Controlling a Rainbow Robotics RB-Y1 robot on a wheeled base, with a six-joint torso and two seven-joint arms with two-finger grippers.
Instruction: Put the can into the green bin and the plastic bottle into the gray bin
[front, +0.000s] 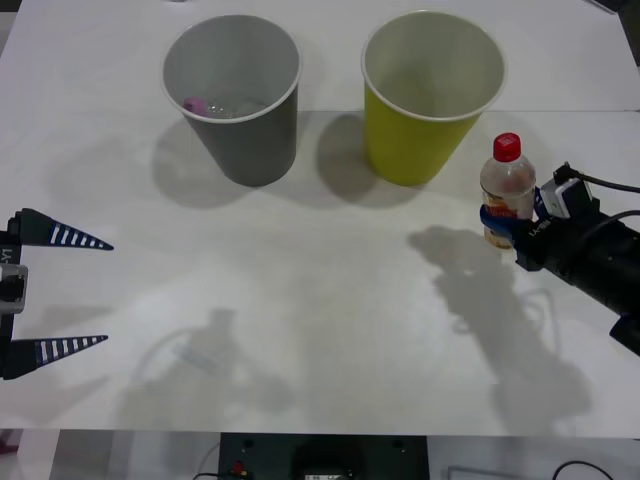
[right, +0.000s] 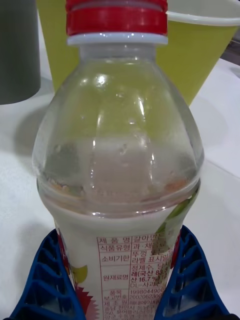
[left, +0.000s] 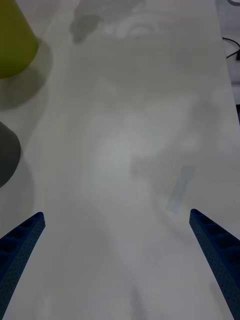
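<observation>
Upright above the white table (front: 330, 300) just beside the green bin (front: 430, 95), on that bin's right and a little nearer the robot, the plastic bottle (front: 506, 190) is pinched low on its body by the right gripper (front: 512, 215), whose blue ribbed fingers (right: 42, 285) press against both sides of the yellow-and-red label. From the front the bottle reads as a small thing with a red cap, its top reaching about midway up the green bin's wall; the right wrist camera adds the printed text on the label, the clear domed shoulder with droplets inside, and the green bin rising directly behind the cap with a sliver of the gray bin (right: 17, 50) off to one side. The gray bin (front: 235, 95) stands beside the green bin on its left, the two apart by a narrow gap, and the front camera alone looks down into it, where something small and pink lies on its floor. Well away from the green bin, at the table's near left edge, the left gripper (front: 60, 290) hangs with its fingers (left: 20, 245) spread wide, nothing between them; its wrist camera catches bare tabletop and the lower walls of both bins
</observation>
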